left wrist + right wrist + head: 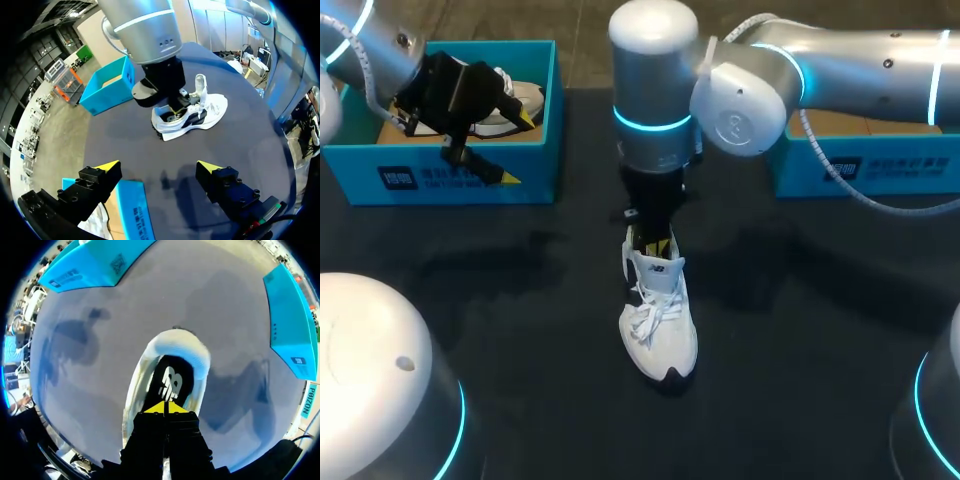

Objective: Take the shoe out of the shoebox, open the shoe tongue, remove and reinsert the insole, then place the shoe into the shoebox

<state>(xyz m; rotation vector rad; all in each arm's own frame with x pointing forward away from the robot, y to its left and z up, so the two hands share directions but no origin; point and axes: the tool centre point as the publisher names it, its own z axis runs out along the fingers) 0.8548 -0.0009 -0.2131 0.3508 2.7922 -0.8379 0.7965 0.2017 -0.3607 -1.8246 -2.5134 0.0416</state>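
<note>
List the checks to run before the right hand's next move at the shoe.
1. Shoe out of its box, standing on the table: ok.
2. Tongue lifted open: ok.
3. Right hand at the shoe's opening, tips together: ok.
4. Anything pinched between those tips: cannot tell.
5. Left hand open, holding nothing, apart from the shoe, above the left shoebox: ok.
</note>
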